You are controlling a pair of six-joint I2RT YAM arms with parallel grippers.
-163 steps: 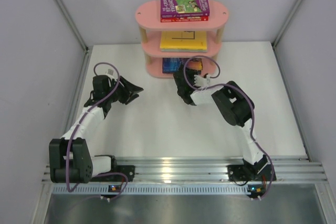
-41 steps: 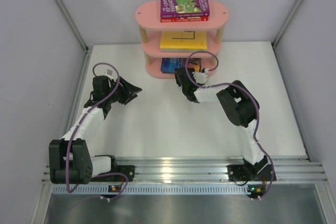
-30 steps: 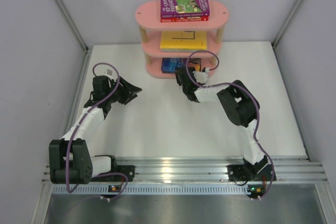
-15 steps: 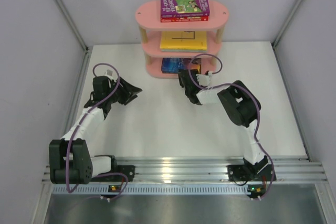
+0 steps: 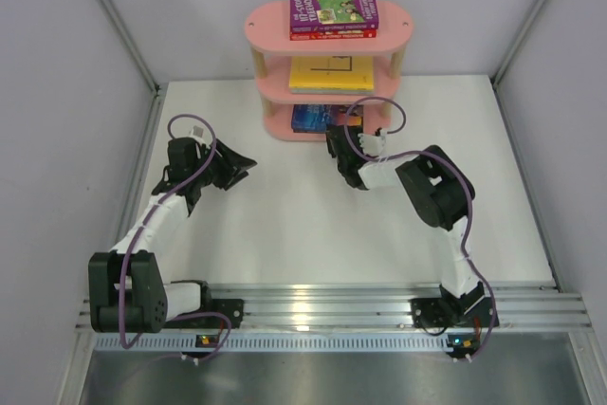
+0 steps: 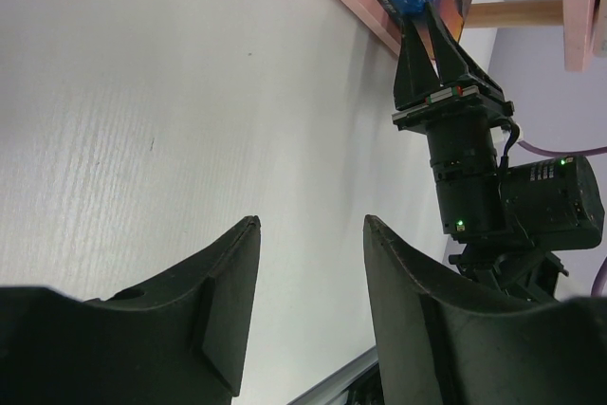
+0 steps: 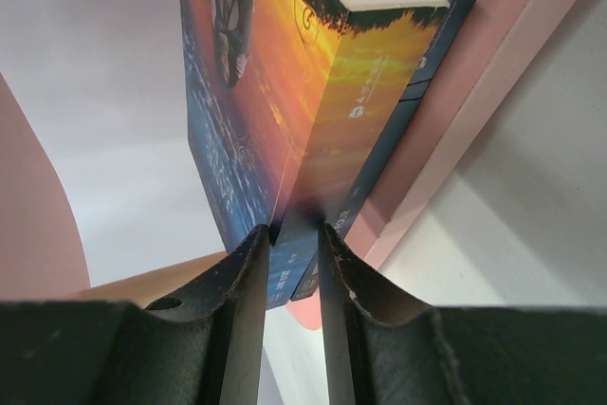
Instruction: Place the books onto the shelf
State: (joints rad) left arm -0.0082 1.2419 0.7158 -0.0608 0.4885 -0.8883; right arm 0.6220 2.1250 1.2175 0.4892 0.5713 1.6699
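Observation:
The pink shelf [image 5: 270,21] stands at the back. A purple book [image 5: 332,5] lies on a red one [image 5: 332,34] on the top board. A yellow book [image 5: 332,73] is on the middle board. On the bottom board [image 7: 474,101] a blue book with an orange glow [image 7: 247,92] lies on a dark navy one [image 7: 403,120]. My right gripper [image 7: 294,230] is nearly shut at the middle of the blue book's front edge, at the shelf's front [image 5: 336,130]. My left gripper [image 5: 250,163] hovers open and empty over the table, left of the shelf [image 6: 308,225].
Grey walls close in the white table on the left, back and right. A wooden shelf post [image 6: 512,14] stands just behind the right gripper [image 6: 446,73]. The arms' metal rail [image 5: 332,305] runs along the near edge.
My right gripper has turned a little at the bottom board's front, staying on the blue book. The left arm has not moved.

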